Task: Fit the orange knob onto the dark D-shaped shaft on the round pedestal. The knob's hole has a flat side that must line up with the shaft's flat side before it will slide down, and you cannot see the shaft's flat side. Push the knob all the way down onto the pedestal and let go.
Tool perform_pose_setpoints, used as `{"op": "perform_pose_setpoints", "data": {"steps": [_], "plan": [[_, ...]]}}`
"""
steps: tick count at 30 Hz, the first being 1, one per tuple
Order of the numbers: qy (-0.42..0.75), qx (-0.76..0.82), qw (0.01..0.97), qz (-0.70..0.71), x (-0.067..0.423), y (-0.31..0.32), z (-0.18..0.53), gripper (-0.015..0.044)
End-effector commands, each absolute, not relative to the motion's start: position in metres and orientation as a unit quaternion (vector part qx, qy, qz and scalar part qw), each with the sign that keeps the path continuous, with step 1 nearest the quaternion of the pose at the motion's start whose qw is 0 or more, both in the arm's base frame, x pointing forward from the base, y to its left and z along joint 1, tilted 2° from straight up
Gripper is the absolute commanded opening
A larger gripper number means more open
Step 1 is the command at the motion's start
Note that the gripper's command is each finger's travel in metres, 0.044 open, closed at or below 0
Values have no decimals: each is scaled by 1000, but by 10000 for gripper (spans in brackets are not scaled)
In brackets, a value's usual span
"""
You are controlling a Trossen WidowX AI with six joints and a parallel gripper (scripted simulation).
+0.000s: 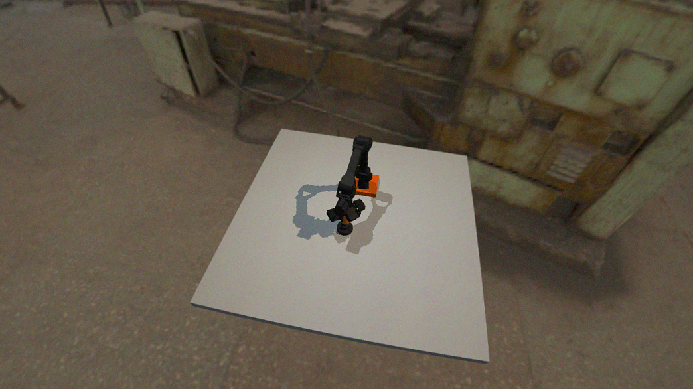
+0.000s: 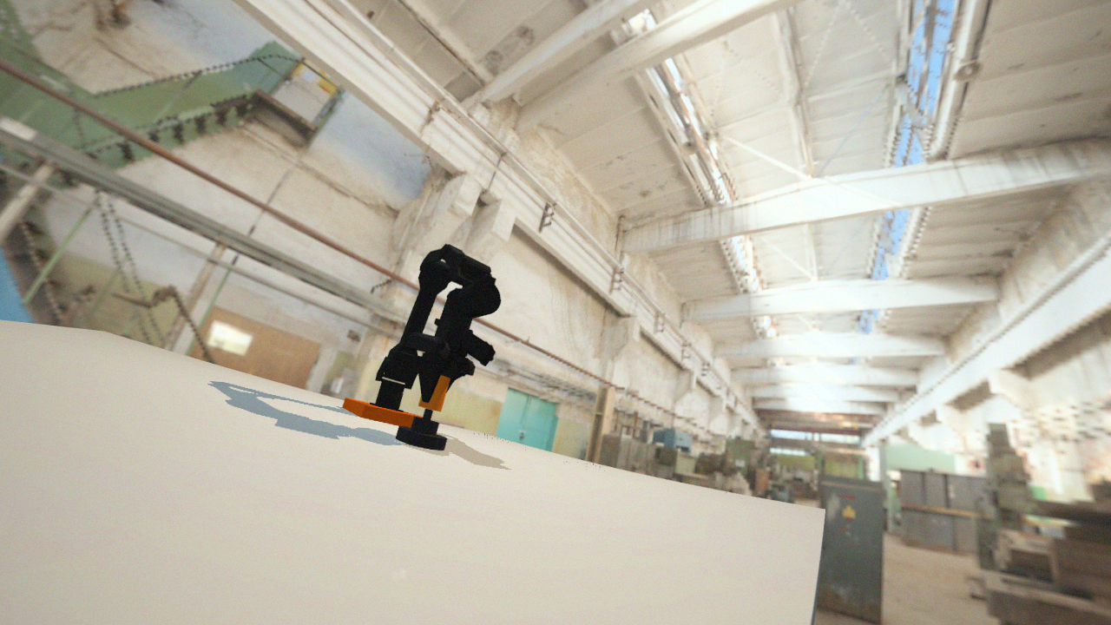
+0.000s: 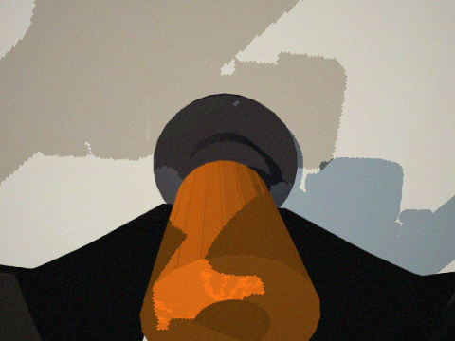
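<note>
My gripper (image 1: 345,219) (image 2: 436,391) (image 3: 224,216) is shut on the orange knob (image 1: 345,223) (image 2: 438,396) (image 3: 199,237), with a black finger on either side of it in the wrist view. The round dark pedestal (image 1: 344,229) (image 2: 420,441) (image 3: 190,123) stands on the table below. In the exterior view a short stretch of dark shaft (image 2: 427,415) shows between the knob's lower end and the pedestal, so the knob is above the pedestal, at or over the shaft's top. The knob hides the shaft's top and its own hole. The flat sides cannot be seen.
The arm's orange base plate (image 1: 374,187) (image 2: 380,412) lies behind the pedestal on the pale table top (image 1: 409,280) (image 2: 543,543). The arm's shadows fall on the table around the pedestal.
</note>
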State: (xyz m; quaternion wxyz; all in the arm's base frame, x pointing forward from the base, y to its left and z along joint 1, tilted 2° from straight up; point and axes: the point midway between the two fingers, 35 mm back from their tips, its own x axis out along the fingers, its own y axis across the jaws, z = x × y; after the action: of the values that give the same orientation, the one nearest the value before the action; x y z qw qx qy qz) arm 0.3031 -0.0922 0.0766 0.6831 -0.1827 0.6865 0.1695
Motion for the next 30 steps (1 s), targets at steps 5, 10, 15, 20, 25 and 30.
{"op": "perform_pose_setpoints", "data": {"steps": [5, 10, 15, 20, 25, 30], "plan": [[685, -185, 684, 169, 307, -94, 77, 0], [685, -185, 684, 169, 307, -94, 75, 0], [685, -185, 684, 169, 305, -93, 75, 0], [685, -185, 684, 169, 303, -93, 75, 0], [685, -185, 684, 169, 302, -92, 74, 0], [685, -185, 684, 169, 302, -92, 77, 0]]}}
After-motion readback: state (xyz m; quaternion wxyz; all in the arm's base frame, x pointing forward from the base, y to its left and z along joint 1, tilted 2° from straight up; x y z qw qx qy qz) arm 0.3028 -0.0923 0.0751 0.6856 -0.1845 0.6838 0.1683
